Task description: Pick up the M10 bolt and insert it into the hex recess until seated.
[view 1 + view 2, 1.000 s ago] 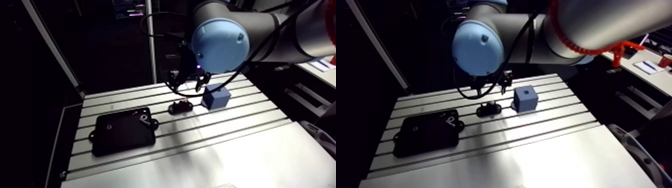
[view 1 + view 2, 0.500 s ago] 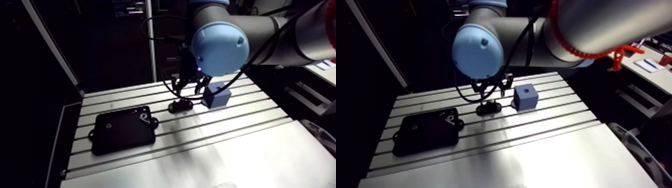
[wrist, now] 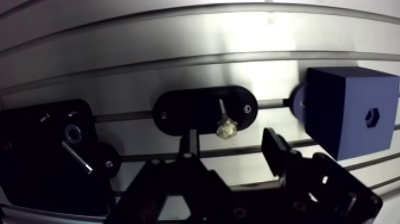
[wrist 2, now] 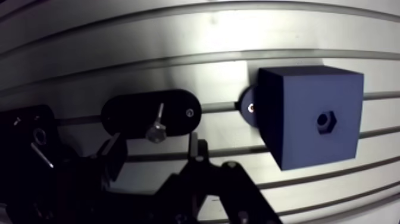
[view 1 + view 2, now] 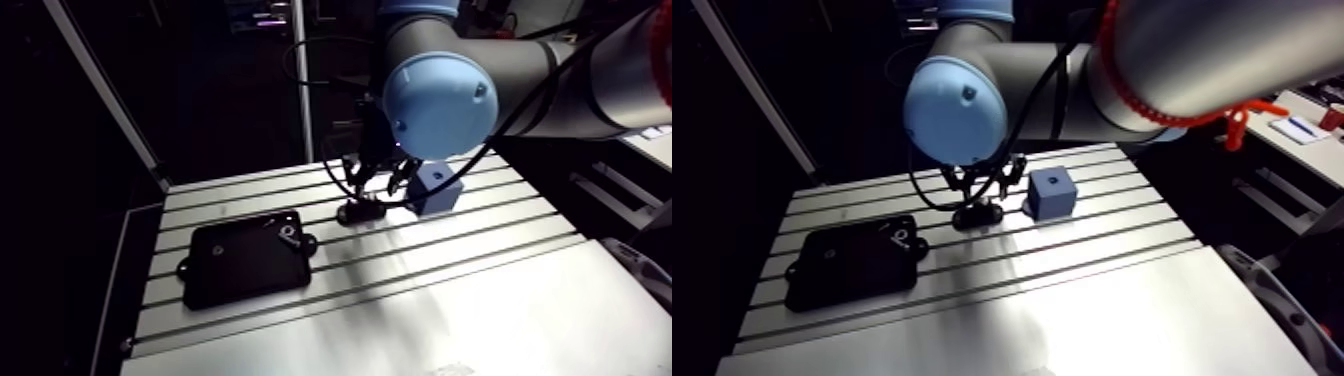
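M10 bolt [image 3: 224, 121] stands upright in the black oval plate [image 3: 178, 113], near the middle of the frame in the arm view. Its bright head sits just ahead of the gap between my fingers [image 3: 274, 149], which stand wide apart and hold nothing. I judge it light, rigid steel, smooth and held upright by the plate, so I would pinch across the shank close under the head; the hex recess [image 3: 372, 117] is in the blue cube [image 3: 339, 101] beside the plate on the desk [image 3: 178, 36].
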`<state>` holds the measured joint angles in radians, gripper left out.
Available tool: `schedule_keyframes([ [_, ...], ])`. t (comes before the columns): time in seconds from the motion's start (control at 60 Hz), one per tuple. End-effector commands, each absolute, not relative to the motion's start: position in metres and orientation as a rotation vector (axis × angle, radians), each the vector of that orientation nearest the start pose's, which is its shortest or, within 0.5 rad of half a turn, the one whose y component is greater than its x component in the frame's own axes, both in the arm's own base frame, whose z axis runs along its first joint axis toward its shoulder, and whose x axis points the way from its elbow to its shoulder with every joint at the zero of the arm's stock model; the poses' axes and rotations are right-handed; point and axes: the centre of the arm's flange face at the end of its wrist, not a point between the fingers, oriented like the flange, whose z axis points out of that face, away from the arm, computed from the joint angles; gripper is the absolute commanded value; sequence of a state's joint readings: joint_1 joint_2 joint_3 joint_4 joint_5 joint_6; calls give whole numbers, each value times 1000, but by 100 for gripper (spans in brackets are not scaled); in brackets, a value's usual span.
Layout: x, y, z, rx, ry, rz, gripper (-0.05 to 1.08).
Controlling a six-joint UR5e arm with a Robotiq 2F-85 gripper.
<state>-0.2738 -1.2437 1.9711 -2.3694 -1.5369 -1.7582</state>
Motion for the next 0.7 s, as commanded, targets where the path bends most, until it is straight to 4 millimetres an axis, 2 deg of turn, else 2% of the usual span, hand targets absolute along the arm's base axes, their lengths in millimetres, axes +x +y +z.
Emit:
schedule_keyframes([
  [0.017,-552,13,206,137,3204,-32,38],
  [0.7,-559,15,199,131,3232,-17,46],
])
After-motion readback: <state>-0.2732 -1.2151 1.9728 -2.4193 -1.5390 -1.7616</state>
